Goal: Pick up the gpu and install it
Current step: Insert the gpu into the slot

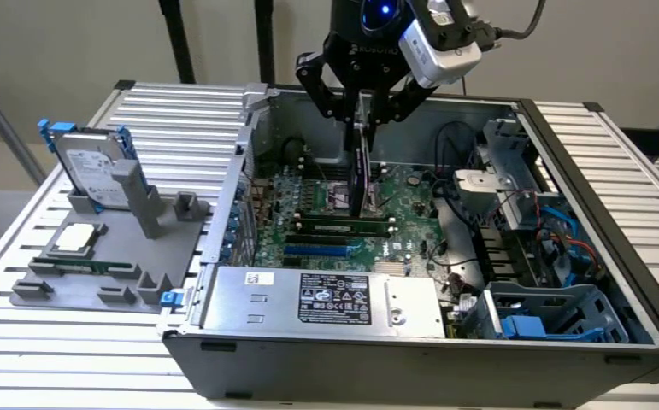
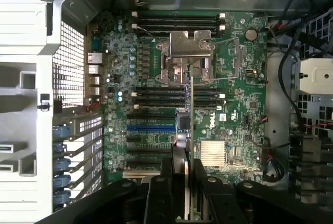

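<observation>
The pincer [image 1: 361, 109] is closed on the gpu [image 1: 360, 171], gripping its upper edge so that the card hangs straight down from it, edge-on and upright, inside the open case [image 1: 603, 171]. The gpu's lower end is directly beneath the pincer, close over the slots in the middle of the board [image 1: 414, 218]; whether it touches them cannot be told.

In the wrist view the pincer [image 2: 182, 182] has the gpu [image 2: 190, 115] clamped between its dark fingers [image 2: 161, 195], the card showing as a thin line running away from it across the black slots toward the silver socket clamp [image 2: 186, 52]. A blue slot [image 2: 151, 128] lies just beside that line.

Well off to the pincer's side, towards the exterior view's left, a drive [image 1: 90, 166] stands upright in a grey holder [image 1: 79, 290] on the bench [image 1: 32, 359].
</observation>
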Controlling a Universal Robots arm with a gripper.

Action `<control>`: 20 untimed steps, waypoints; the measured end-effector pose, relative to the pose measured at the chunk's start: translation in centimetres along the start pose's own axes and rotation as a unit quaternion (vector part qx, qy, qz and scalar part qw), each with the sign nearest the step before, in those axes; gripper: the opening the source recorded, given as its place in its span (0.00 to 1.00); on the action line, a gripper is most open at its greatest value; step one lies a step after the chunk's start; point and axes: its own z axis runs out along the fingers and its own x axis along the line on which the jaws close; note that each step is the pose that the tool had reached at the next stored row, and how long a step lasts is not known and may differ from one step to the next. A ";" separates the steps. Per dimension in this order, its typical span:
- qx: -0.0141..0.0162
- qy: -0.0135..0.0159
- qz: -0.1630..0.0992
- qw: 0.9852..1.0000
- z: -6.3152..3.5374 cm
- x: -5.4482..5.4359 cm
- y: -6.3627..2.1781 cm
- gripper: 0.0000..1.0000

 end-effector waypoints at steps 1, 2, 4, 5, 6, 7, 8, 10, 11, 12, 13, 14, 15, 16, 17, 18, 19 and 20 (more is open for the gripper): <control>0.000 0.000 0.000 1.000 0.00 0.0 0.00 0.00; 0.000 0.000 0.000 1.000 0.00 0.0 0.00 0.00; 0.000 0.000 0.000 1.000 0.00 0.0 0.00 0.00; 0.000 0.000 0.000 1.000 0.00 0.0 0.00 0.00; 0.000 0.000 0.000 1.000 0.00 0.0 0.00 0.00; 0.000 0.000 0.000 1.000 0.00 0.0 0.00 0.00; 0.000 0.000 0.000 1.000 0.00 0.0 0.00 0.00; 0.000 0.000 0.000 1.000 0.00 0.0 0.00 0.00; 0.000 0.000 0.000 1.000 0.00 0.0 0.00 0.00; 0.000 0.000 0.000 1.000 0.01 0.0 0.00 0.00; 0.000 0.000 -0.003 1.000 0.03 0.0 0.00 0.00; 0.000 0.000 -0.012 1.000 0.07 0.0 0.01 0.00; 0.000 0.000 -0.021 1.000 0.09 0.0 0.01 0.00; 0.000 0.000 -0.030 1.000 0.13 0.0 0.00 0.00; 0.000 0.001 -0.039 0.999 0.17 0.0 0.00 0.00; 0.000 0.001 -0.048 0.999 0.20 0.0 0.00 0.00; 0.000 0.001 -0.057 0.998 0.25 0.0 0.00 0.00; 0.000 0.002 -0.066 0.998 0.29 0.0 0.00 0.00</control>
